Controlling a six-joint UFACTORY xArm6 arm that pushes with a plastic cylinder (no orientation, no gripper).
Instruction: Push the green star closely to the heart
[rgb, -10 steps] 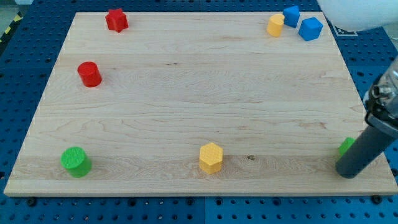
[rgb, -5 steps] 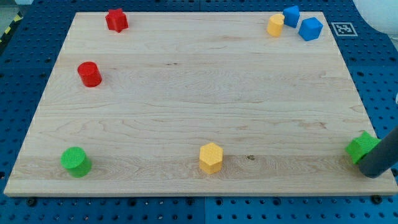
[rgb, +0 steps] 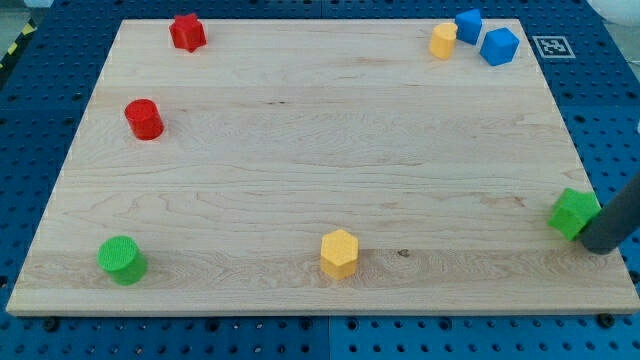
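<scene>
- Jaws do not belong to this arm: it ends in a plain dark rod, so nothing parts, closes or clamps.
- Wooden board (rgb: 320, 200) fills most of the view and lies on a blue perforated table (rgb: 30, 120).
- Rod enters at the board's right edge, and my tip (rgb: 601, 247) rests at that edge, touching the right side of the green star.
- Green star (rgb: 574, 213) sits against the right edge, nearer the bottom right corner than the top right one.
- Yellow heart (rgb: 442, 41) stands near the top edge toward the top right corner, well apart from the green star.
- Two blue blocks lie by the top right corner: the larger blue block (rgb: 498, 46) nearer the corner, the smaller blue block (rgb: 468, 25) close to the top edge, just beside the heart.
- Yellow hexagon (rgb: 339, 253) sits near the middle of the bottom edge.
- Green cylinder (rgb: 121, 260) is near the bottom left corner.
- Red cylinder (rgb: 143, 119) stands close to the left edge, in its upper half.
- Red star (rgb: 187, 32) lies by the top edge, toward the top left corner.
</scene>
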